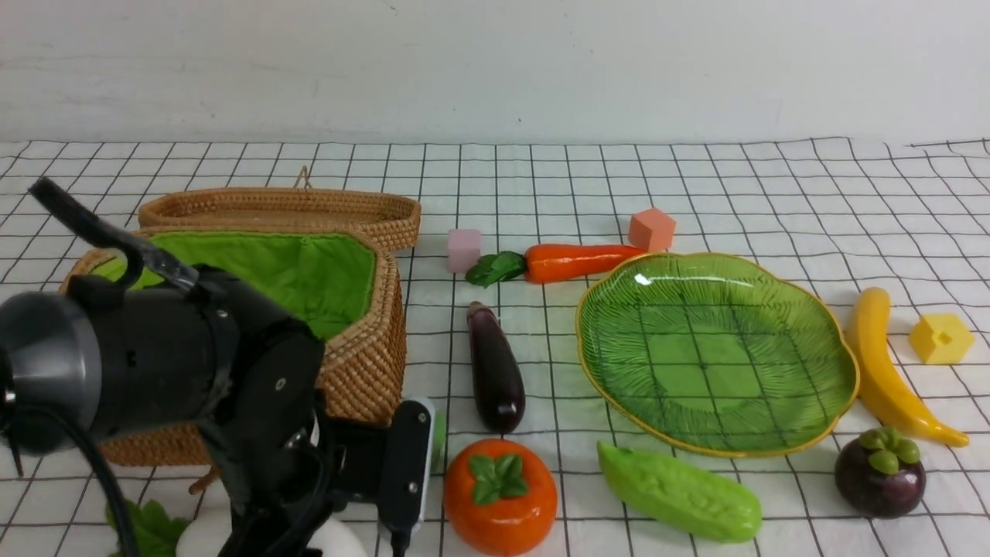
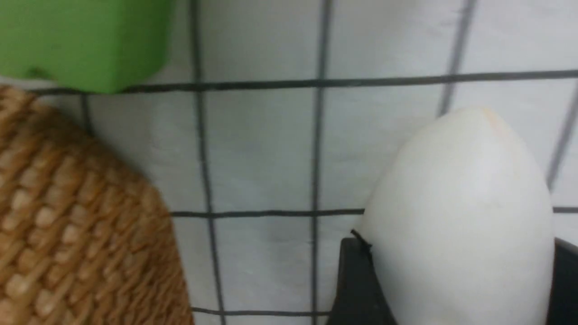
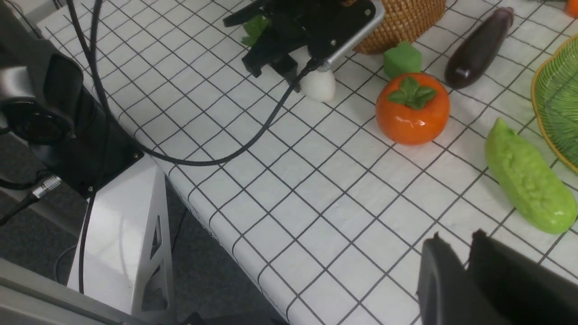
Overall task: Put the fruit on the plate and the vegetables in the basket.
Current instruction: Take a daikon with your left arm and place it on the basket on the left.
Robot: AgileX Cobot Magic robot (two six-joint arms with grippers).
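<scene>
Sitting at 6 o'clock from the deep brown rattan basket (image 1: 363, 363), the white toy radish (image 3: 318, 85) looks light, stiff, slick; take its thick middle. Fingers of the left gripper (image 2: 458, 257) flank it, clamp unclear; right gripper (image 3: 469, 271) nearly closed, empty.

No lettering, label, brand mark, number or sign can be read on anything in these views.
</scene>
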